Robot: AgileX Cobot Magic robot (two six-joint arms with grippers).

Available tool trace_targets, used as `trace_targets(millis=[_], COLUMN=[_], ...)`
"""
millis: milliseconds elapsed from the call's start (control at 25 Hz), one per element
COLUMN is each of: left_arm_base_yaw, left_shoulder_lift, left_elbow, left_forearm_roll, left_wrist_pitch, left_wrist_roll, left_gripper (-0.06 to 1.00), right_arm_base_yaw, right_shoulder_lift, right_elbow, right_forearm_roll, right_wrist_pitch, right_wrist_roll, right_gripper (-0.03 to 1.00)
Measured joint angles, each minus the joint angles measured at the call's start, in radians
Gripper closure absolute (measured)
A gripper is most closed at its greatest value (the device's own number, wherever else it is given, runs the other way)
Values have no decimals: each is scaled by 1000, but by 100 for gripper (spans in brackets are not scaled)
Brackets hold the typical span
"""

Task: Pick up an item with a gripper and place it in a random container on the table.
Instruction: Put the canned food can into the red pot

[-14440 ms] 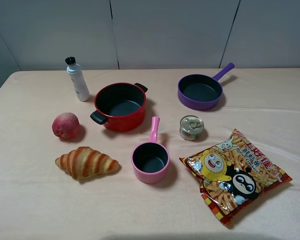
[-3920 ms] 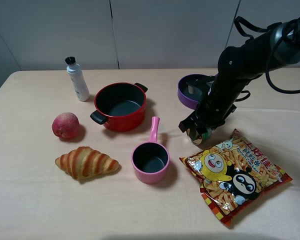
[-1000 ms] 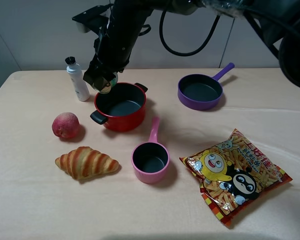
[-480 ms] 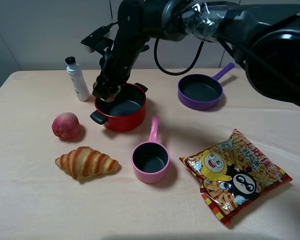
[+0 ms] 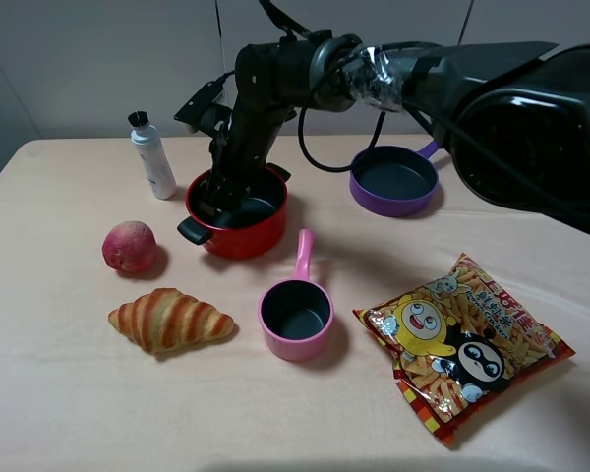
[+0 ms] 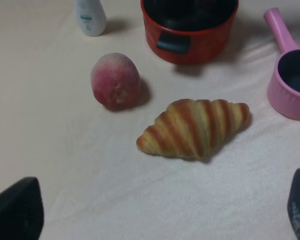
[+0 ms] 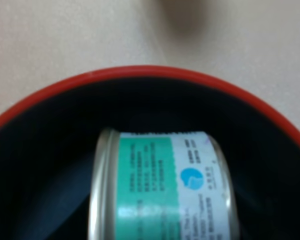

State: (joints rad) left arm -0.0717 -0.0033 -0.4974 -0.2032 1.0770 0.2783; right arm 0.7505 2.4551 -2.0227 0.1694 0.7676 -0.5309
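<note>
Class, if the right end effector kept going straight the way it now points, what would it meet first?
Probably the dark floor of the red pot: the right end effector points down inside it, and the tin can it carries would likely touch first. Depth is unclear.

Pale grey panelled wall [image 5: 98,59] — thin dark seams [image 5: 219,69], soft light

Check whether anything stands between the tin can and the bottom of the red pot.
Nothing visible does. The tin can is inside the rim of the red pot, with only the pot's dark interior around it. The floor directly beneath the can is hidden.
</note>
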Motion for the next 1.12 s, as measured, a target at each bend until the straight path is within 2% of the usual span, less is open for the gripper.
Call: trace_targets(millis=[480,880,1120], left_arm_base_yaw=[0,0,0], left_shoulder_lift=[0,0,0], left_elbow=[0,0,0], left_forearm_roll=[0,0,0], left_wrist_pitch=[0,0,0], left_wrist_roll=[0,0,0], left_gripper=[-5,-5,-5], right_arm_base_yaw=[0,0,0], right_shoulder_lift=[13,13,13], right_elbow=[0,0,0], right_forearm_roll=[-6,-14,-16], right_wrist_pitch=[-1,35,36], right_wrist_roll=[0,0,0], right_gripper=[68,68,58])
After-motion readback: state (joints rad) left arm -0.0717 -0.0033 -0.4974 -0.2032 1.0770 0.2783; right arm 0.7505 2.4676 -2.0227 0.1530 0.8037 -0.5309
